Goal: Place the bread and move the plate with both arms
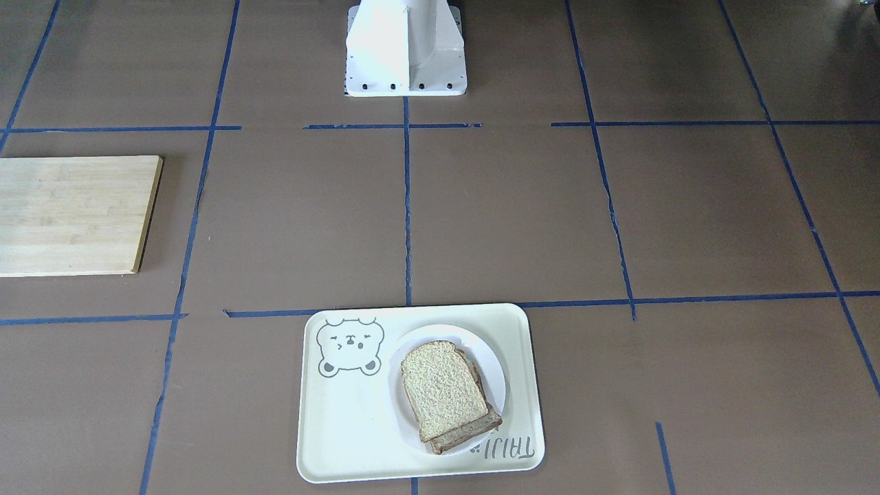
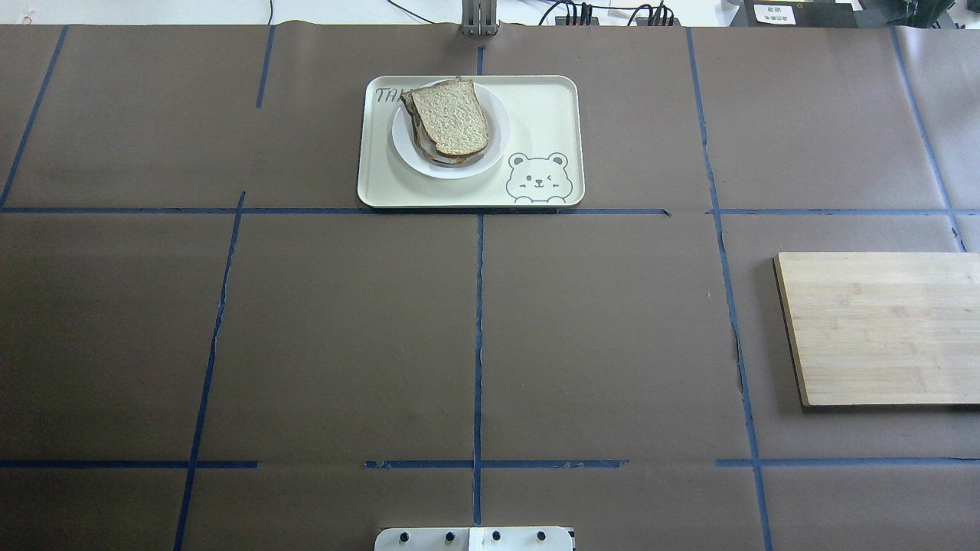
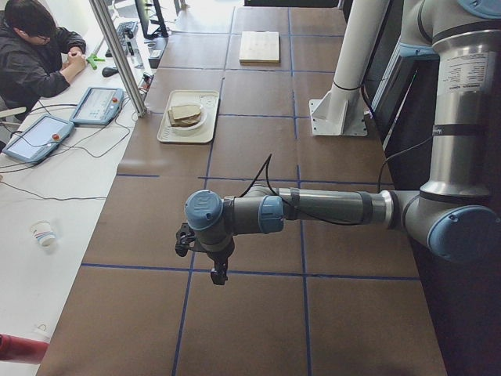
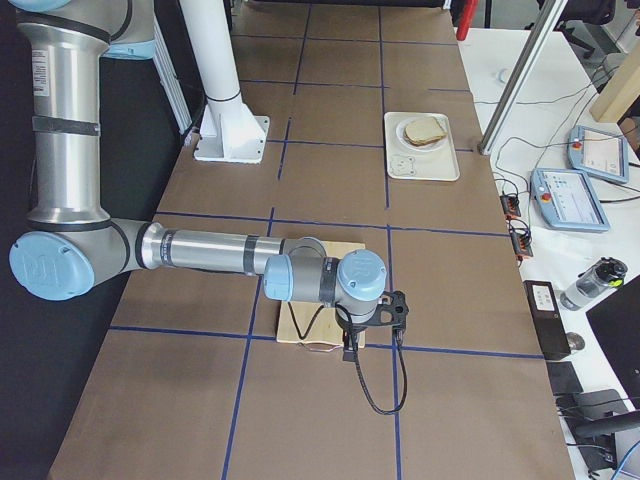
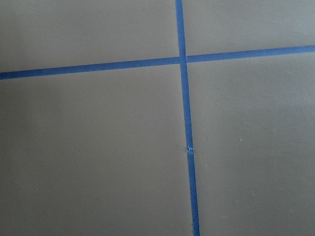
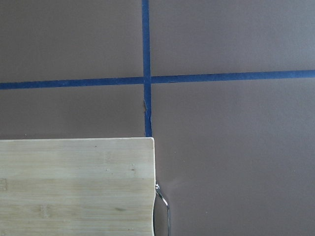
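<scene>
The bread (image 1: 443,388), a grainy speckled slice, lies on top of a darker slice on the white plate (image 1: 496,385). The plate sits on the cream bear tray (image 1: 344,426) at the table's far edge from the robot. In the overhead view the bread (image 2: 453,116) and plate (image 2: 498,136) are at top centre. My left gripper (image 3: 218,273) shows only in the exterior left view, hanging over bare table far from the tray. My right gripper (image 4: 348,350) shows only in the exterior right view, over the board's edge. I cannot tell whether either is open or shut.
A wooden cutting board (image 2: 888,329) lies on the robot's right; its corner shows in the right wrist view (image 6: 74,187). The white pedestal (image 1: 405,48) stands at the near centre. Blue tape lines cross the brown table. An operator (image 3: 31,47) sits beyond the tray side.
</scene>
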Controlling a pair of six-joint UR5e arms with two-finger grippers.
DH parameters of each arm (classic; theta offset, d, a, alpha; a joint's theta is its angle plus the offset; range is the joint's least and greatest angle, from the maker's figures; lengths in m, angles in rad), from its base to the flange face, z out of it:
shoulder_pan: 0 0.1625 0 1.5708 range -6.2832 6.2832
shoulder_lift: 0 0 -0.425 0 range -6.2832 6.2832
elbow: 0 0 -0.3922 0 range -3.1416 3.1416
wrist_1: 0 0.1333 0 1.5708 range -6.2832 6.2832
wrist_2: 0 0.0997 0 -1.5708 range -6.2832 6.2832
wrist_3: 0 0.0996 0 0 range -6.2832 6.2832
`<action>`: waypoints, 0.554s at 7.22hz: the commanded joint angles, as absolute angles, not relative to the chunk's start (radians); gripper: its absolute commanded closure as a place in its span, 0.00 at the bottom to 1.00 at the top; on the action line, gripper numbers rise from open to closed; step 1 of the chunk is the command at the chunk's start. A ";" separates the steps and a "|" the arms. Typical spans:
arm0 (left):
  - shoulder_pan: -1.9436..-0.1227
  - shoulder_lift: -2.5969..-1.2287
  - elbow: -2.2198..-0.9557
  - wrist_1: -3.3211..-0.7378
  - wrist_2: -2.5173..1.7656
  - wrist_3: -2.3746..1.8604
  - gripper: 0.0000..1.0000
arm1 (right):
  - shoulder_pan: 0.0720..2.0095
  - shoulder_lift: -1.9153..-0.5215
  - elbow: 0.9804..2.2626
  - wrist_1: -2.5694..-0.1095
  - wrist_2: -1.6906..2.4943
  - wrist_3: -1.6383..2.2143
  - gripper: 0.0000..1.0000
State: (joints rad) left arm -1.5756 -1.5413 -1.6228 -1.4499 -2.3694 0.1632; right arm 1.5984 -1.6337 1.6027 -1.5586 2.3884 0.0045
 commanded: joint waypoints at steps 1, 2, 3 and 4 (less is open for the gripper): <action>-1.577 -1.540 -1.608 -1.457 -2.370 0.167 0.00 | 1.598 -1.634 1.603 -1.559 2.388 0.005 0.00; -1.577 -1.540 -1.606 -1.457 -2.370 0.167 0.00 | 1.598 -1.634 1.605 -1.559 2.387 0.005 0.00; -1.577 -1.540 -1.602 -1.457 -2.370 0.169 0.00 | 1.598 -1.634 1.606 -1.557 2.387 0.003 0.00; -1.575 -1.540 -1.600 -1.457 -2.370 0.169 0.00 | 1.598 -1.634 1.606 -1.557 2.385 0.003 0.00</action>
State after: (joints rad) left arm -1.5766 -1.5402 -1.6031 -1.4571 -2.3700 0.1681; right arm 1.5984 -1.6337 1.6053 -1.5575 2.3867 0.0037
